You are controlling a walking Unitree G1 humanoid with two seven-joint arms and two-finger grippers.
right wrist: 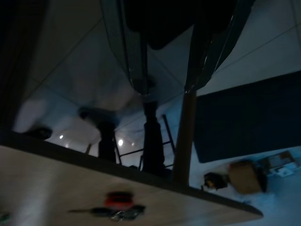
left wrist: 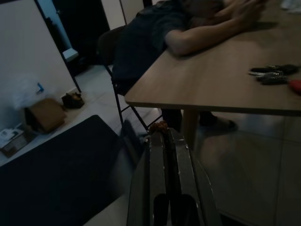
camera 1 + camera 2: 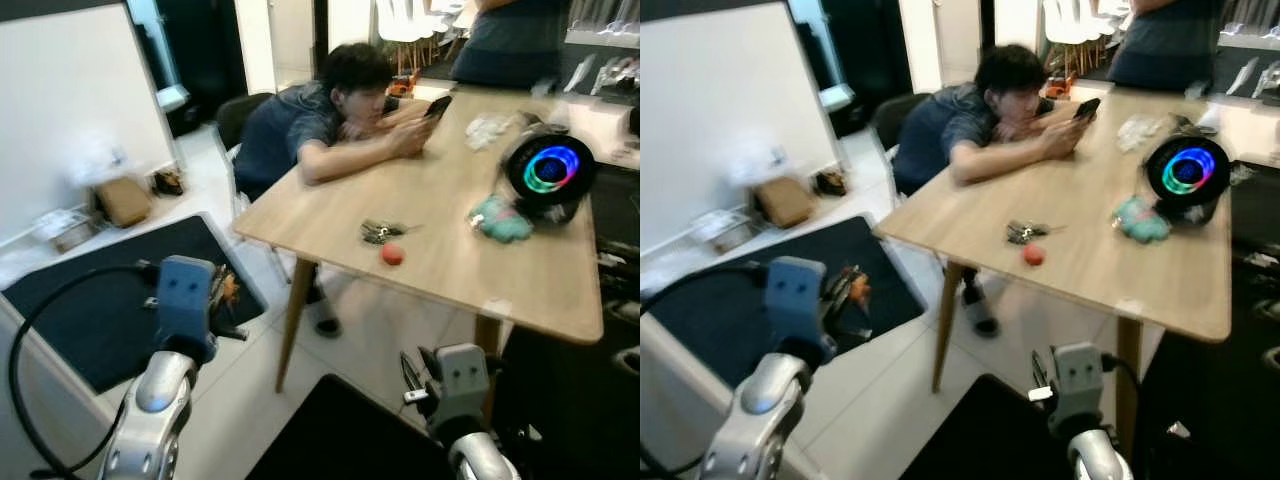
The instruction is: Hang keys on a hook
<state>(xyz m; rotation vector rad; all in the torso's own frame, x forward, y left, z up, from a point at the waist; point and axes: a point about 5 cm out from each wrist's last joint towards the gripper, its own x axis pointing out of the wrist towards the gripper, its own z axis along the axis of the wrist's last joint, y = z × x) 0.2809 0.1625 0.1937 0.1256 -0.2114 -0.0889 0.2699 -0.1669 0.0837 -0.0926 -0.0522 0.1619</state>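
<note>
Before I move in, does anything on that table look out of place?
The keys with a red tag lie loose near the wooden table's front edge, not on a hook. A person slumps over the far corner. Nothing looks spilled or damaged.

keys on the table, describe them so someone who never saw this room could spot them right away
Start at the light wooden table, where a person leans over a phone at the far end. Near its middle, toward the robot's edge, lies a small dark metal bunch: the keys. A round red fob sits right beside them, unlike the teal lump and the glowing ring speaker farther right.
</note>
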